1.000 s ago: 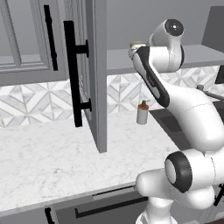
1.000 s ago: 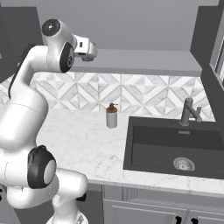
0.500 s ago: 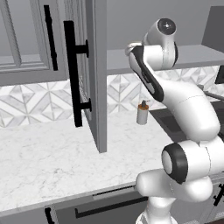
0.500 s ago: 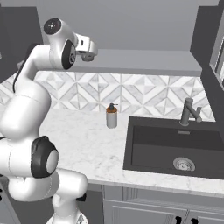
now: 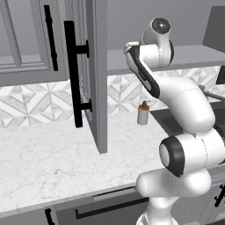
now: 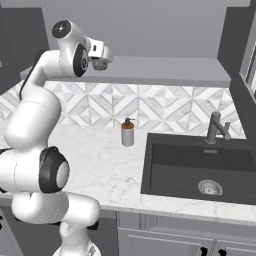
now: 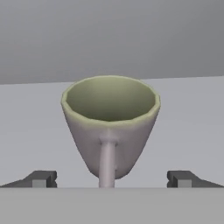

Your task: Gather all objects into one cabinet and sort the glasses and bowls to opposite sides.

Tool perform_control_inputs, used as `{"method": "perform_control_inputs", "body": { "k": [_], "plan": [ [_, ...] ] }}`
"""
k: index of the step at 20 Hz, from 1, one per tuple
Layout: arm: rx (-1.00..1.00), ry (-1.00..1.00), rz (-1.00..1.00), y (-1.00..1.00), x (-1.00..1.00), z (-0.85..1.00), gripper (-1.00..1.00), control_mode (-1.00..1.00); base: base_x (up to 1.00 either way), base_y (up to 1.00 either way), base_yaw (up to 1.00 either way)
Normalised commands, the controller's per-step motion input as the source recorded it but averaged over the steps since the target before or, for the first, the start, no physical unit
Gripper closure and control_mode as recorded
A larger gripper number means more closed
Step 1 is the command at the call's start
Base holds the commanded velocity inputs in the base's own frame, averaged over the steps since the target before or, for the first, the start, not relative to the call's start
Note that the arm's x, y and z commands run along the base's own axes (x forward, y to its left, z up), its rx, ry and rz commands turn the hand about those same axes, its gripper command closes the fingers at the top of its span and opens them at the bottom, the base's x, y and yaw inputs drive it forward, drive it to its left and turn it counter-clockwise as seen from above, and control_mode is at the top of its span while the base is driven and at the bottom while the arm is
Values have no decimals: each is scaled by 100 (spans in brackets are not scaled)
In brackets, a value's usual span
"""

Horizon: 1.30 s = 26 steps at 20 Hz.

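Grey with an olive-green rim, the mug (image 7: 110,124) is standing upright on the shelf, centred between my wide-open gripper (image 7: 111,178), so I'm lining up to close in and grasp it.

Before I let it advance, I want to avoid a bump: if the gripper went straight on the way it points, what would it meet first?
Most likely the grey mug. It stands upright dead ahead of the open gripper, handle toward the hand, between the two fingertips. The gap left is hard to judge.
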Motion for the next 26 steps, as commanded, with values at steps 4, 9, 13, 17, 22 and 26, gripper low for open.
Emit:
{"method": "perform_control_inputs", "body": {
  "k": [4, 9, 13, 17, 22, 26],
  "plan": [
    [0, 0, -1, 0, 8, 0, -100, -100, 0, 0, 0],
    [0, 0, -1, 0, 1, 0, 100, -100, 0, 0, 0],
    [0, 0, 0, 0, 0, 0, 100, -100, 0, 0, 0],
    [0, 0, 0, 0, 0, 0, 100, -100, 0, 0, 0],
    [0, 0, 0, 0, 0, 0, 100, -100, 0, 0, 0],
    [0, 0, 0, 0, 0, 0, 100, -100, 0, 0, 0]
  ]
}}
